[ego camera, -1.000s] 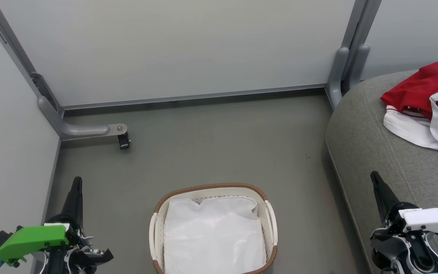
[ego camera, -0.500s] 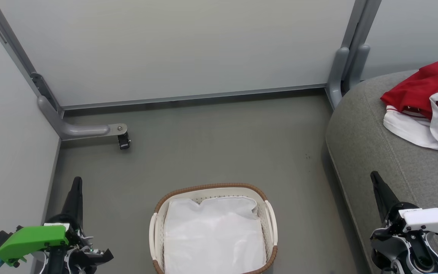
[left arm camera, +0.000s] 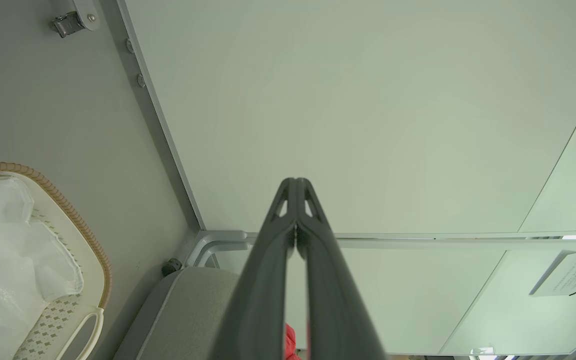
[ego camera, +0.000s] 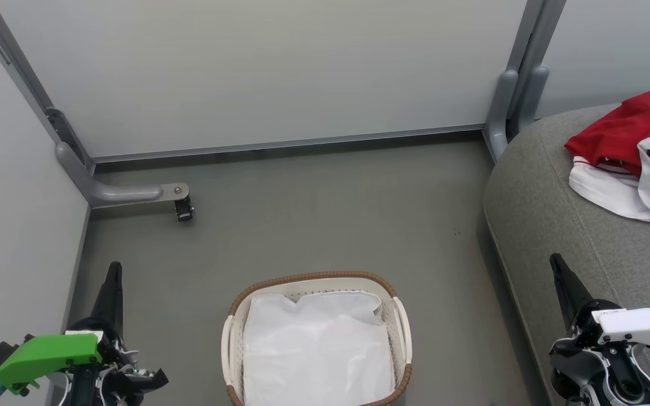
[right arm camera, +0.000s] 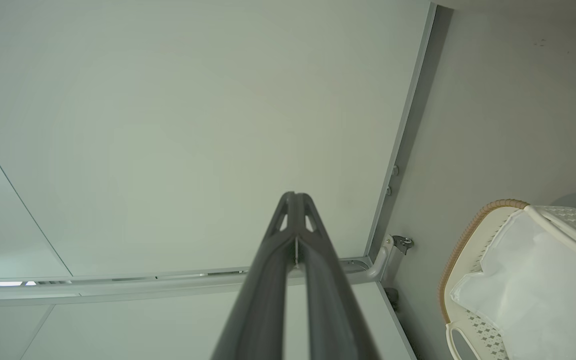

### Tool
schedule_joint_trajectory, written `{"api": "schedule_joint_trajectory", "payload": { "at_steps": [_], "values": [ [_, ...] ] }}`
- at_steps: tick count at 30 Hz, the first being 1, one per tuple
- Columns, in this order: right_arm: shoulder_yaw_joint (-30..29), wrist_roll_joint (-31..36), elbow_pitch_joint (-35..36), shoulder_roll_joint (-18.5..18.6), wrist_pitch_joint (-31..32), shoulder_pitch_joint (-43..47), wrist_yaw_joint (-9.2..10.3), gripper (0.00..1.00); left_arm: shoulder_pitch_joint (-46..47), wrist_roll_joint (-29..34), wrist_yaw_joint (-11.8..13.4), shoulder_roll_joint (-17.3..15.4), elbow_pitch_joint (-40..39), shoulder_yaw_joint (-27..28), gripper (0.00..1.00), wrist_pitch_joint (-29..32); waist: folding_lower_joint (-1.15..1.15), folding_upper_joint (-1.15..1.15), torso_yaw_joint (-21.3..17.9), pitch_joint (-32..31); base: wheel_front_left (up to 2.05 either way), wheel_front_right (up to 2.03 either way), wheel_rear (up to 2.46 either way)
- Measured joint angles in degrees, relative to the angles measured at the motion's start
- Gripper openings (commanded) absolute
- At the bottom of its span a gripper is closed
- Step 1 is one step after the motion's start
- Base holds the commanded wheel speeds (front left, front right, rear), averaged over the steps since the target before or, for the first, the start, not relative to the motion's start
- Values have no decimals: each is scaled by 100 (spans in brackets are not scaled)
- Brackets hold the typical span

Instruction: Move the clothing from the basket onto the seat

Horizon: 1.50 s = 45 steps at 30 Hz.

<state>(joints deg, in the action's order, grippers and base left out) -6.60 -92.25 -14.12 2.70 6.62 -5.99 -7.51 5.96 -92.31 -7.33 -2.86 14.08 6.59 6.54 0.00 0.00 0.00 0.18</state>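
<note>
In the head view's lower left, the left fingers [ego camera: 112, 287] are closed, empty; bottom centre, the basket [ego camera: 313, 277] holds a liner [ego camera: 316, 344]; at right, clothing [ego camera: 618, 132] lies on the seat [ego camera: 534, 192] above the right fingers [ego camera: 565, 282], tips pressed together, empty, in the wrist view.

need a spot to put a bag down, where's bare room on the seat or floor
The seat is bare along its rounded edge, between the clothing and the right gripper. The floor is open between the basket, the wall panel and the seat. Crowded: the seat's far right, under the clothing.
</note>
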Motion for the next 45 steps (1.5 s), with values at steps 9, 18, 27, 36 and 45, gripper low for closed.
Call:
{"api": "schedule_joint_trajectory", "payload": {
  "at_steps": [9,18,27,36,45],
  "values": [
    [0,0,0,0,-1,0,0,0,0,0,1,0,0,0,0,0,0,0,0,0,0,0,0],
    [1,0,1,0,-1,0,0,0,0,0,1,0,0,0,0,0,0,0,0,0,0,0,0],
    [1,0,1,0,-1,0,0,0,1,0,0,0,0,0,0,0,0,0,0,0,0,0,0],
    [1,0,1,0,-1,-1,0,0,1,0,1,0,0,0,0,0,0,0,0,0,0,0,0],
    [1,0,1,0,-1,-1,0,0,1,0,0,0,-1,0,0,0,0,0,0,0,0,0,0]
  ]
}}
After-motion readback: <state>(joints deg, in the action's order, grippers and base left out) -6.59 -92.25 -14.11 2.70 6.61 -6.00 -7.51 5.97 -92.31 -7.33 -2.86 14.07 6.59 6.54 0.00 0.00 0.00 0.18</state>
